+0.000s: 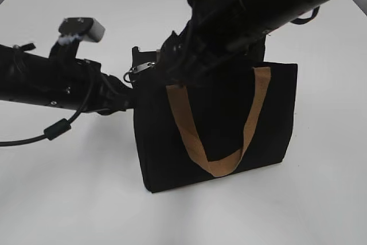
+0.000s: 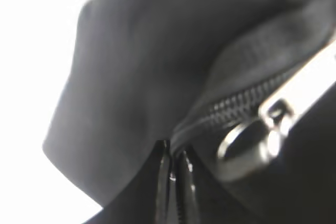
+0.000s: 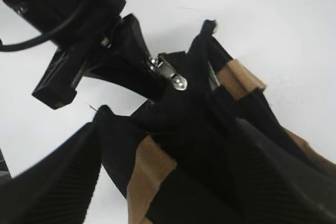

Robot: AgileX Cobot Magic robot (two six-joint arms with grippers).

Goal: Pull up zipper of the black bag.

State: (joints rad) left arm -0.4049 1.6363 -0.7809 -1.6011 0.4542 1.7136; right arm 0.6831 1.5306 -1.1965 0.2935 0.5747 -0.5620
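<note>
Boxy black fabric bag (image 1: 218, 130) stands upright on the white bench (image 1: 69, 199), near the middle of my exterior view. One tan-brown webbing handle (image 1: 221, 162) hangs down its front face in a loop.

The small silvery metal zipper pull (image 1: 140, 69) sits at the bag's top left corner, sticking out toward the left arm. In my left wrist view the pull (image 2: 262, 140) is blurred but large, lying just beside the black zip teeth (image 2: 236, 103) that run along the top edge.

Left gripper (image 1: 129, 93) comes in from the left, level with the bag's upper corner and touching the fabric there. Its jaws are shut; they are dark against the bag.

Right gripper (image 1: 178, 73) reaches down across the bag's top, just right of the pull. In the right wrist view its two black ribbed fingers (image 3: 52, 177) stand apart, with bag fabric and a tan strap (image 3: 149, 169) between them; the zipper pull (image 3: 168, 72) lies beyond, ungripped by them.
</note>
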